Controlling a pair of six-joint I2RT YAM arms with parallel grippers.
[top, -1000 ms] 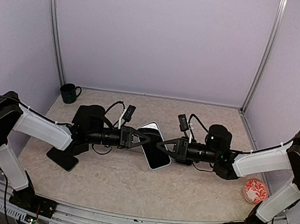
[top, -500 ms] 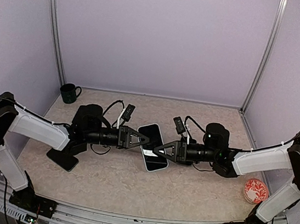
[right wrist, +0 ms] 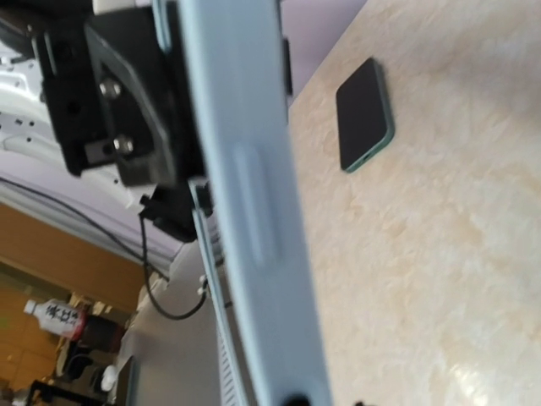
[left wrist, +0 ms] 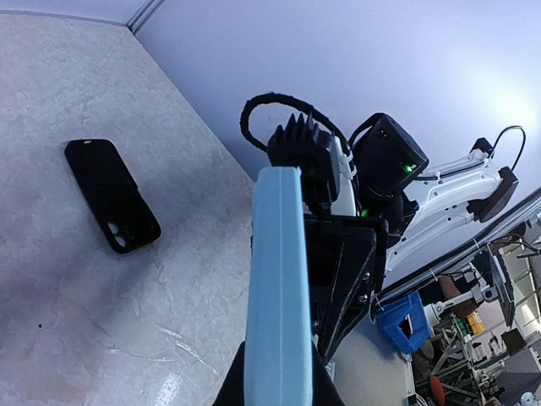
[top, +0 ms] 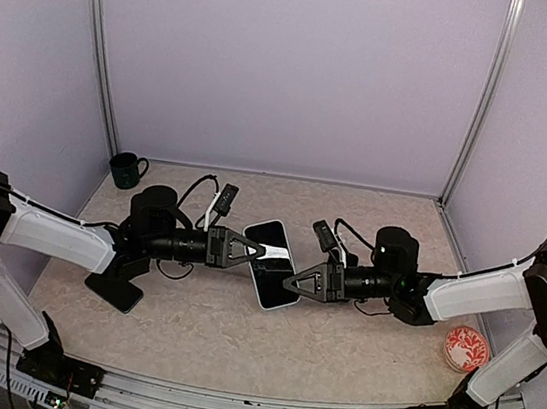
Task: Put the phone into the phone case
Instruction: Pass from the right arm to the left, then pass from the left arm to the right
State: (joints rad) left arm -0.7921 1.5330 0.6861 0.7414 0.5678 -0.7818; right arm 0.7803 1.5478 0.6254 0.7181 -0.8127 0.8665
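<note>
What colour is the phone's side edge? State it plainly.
Light blue. The phone edge shows best in the left wrist view.

Pale blue phone (left wrist: 275,288), black phone case (left wrist: 112,205)

white arm links (top: 57,237), blk joints (top: 157,211), looped cables (top: 195,190)

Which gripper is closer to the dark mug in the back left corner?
Left. The left gripper sits mid-table, right of the mug; the right gripper lies farther right, across the phone.
</note>
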